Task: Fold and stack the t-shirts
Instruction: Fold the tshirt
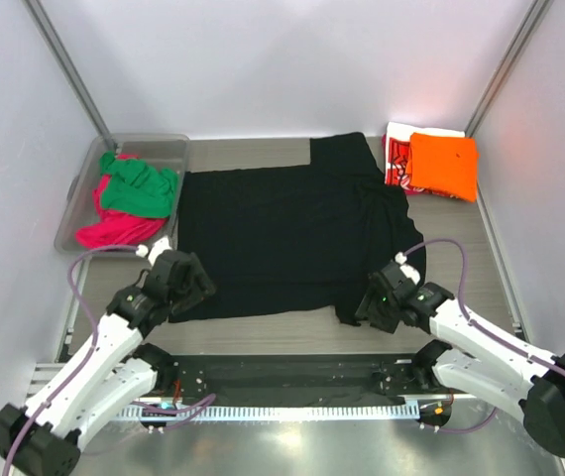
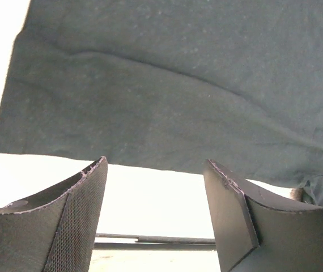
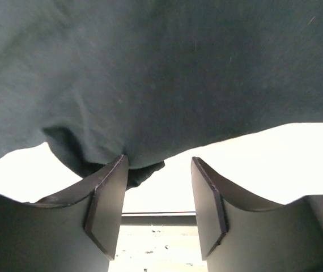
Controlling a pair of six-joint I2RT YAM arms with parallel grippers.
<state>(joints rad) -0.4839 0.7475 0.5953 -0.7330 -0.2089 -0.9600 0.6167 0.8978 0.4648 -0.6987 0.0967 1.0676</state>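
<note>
Top external view: the black t-shirt (image 1: pixel 282 238) lies flat in the middle of the table (image 1: pixel 263 335). The left gripper (image 1: pixel 185 290) sits at its 7 o'clock corner and the right gripper (image 1: pixel 374 305) at 5 o'clock. Both have jaws apart and hold nothing. Each should pinch just the hem corner, then both should lift together evenly.

The black t-shirt (image 1: pixel 282 238) was soft, matt cloth, finely flecked with lint in the left wrist view. The orange t-shirt (image 1: pixel 443 166), red-and-white printed t-shirt (image 1: pixel 395 159), green t-shirt (image 1: pixel 139 188) and magenta t-shirt (image 1: pixel 112 232) looked like the same dull knit. The bin (image 1: pixel 154 142) was clear, faintly glossy plastic. The desk (image 1: pixel 263 332) had a matt wood-grain finish. The left tool (image 2: pixel 156 164) bore a rough, mesh-textured pad (image 2: pixel 73 226). The right tool (image 3: pixel 158 160) had smooth matt black fingers (image 3: pixel 102 209). The arm shells (image 1: pixel 104 367) were glossy white plastic, and the front plate (image 1: pixel 292 446) was brushed metal.
</note>
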